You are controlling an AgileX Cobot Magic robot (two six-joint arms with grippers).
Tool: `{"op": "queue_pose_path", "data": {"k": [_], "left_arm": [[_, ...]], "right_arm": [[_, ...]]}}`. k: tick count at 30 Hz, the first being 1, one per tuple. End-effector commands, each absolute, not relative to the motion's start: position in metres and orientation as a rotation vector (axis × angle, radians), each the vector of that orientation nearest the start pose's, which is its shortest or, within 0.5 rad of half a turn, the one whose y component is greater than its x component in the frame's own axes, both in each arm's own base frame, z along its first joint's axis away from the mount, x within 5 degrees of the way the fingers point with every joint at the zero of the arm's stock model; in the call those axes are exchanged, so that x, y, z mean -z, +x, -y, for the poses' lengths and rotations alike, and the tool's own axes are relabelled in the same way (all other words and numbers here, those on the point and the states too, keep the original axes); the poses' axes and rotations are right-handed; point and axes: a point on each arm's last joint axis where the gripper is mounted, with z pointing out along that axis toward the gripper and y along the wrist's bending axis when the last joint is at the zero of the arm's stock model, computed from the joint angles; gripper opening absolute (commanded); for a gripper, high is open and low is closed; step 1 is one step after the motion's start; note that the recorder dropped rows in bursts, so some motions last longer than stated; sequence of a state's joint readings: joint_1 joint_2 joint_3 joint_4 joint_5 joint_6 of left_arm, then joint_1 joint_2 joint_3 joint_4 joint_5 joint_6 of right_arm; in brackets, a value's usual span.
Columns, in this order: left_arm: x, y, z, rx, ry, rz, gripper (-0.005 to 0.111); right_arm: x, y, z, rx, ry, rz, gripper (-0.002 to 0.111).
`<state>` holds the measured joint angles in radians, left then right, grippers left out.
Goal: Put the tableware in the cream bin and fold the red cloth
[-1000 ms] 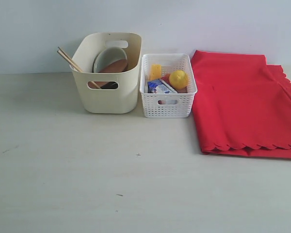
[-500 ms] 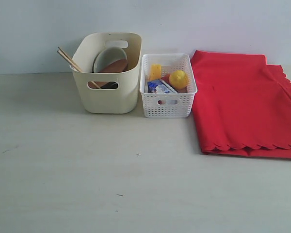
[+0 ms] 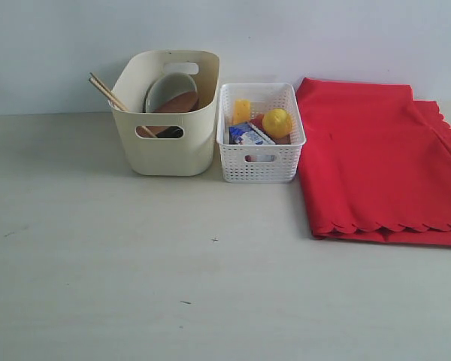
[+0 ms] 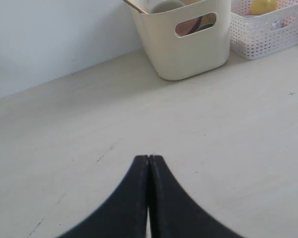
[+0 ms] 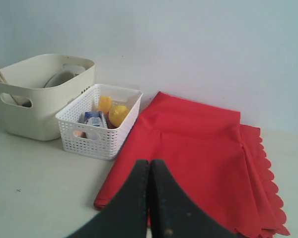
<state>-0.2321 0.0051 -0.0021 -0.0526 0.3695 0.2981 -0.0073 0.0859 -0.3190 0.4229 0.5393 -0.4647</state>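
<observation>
**Tableware in the cream bin, red cloth folded flat beside the basket**

I see the cream bin (image 3: pixel 165 143) toward the back of the desk (image 3: pixel 210 286). It is a tall, smooth tub with rounded corners and oval handle cutouts. The wooden chopsticks (image 3: pixel 109 94) lean out over its left rim. Inside, the pale bowl (image 3: pixel 165 89) stands on edge with the round brown plate (image 3: pixel 182 102) in front of it. Something dark shows through the front cutout, but I cannot tell what it is.

Just to the right of the bin sits a white lattice basket (image 3: pixel 260 162) holding a lemon (image 3: pixel 276 122), a piece of cheese (image 3: pixel 241 110) and a small carton (image 3: pixel 248 135).

The red cloth (image 3: pixel 376 165) lies on the desk to the right of the basket. It is plain bright red, folded in flat layers, with scalloped edges along its near and right sides.

My left tool (image 4: pixel 148 158) is clenched on nothing above bare desk, in front of the bin. My right tool (image 5: pixel 149 161) is likewise clenched and holds nothing, with the cloth just ahead of it.
</observation>
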Motion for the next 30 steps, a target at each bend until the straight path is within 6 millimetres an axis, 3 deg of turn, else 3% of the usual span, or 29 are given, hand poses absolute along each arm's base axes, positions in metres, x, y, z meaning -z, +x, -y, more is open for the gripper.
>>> {"op": "queue_pose_path", "data": {"k": [1, 3, 9, 30], "left_arm": [[-0.181, 0.051, 0.014, 0.008, 0.443, -1.785, 0.000], [-0.181, 0.051, 0.014, 0.008, 0.443, -1.785, 0.000], [-0.181, 0.052, 0.012, -0.021, 0.405, -1.794, 0.000], [-0.181, 0.052, 0.011, -0.027, 0.398, -1.796, 0.000]], "right_arm": [[-0.259, 0.047, -0.015, -0.065, -0.204, -1.697, 0.000], [-0.251, 0.051, -0.015, 0.006, -0.287, -1.721, 0.000], [-0.243, 0.055, -0.016, -0.021, -0.295, -1.794, 0.000], [-0.243, 0.051, -0.020, -0.115, -0.268, -1.796, 0.000]]}}
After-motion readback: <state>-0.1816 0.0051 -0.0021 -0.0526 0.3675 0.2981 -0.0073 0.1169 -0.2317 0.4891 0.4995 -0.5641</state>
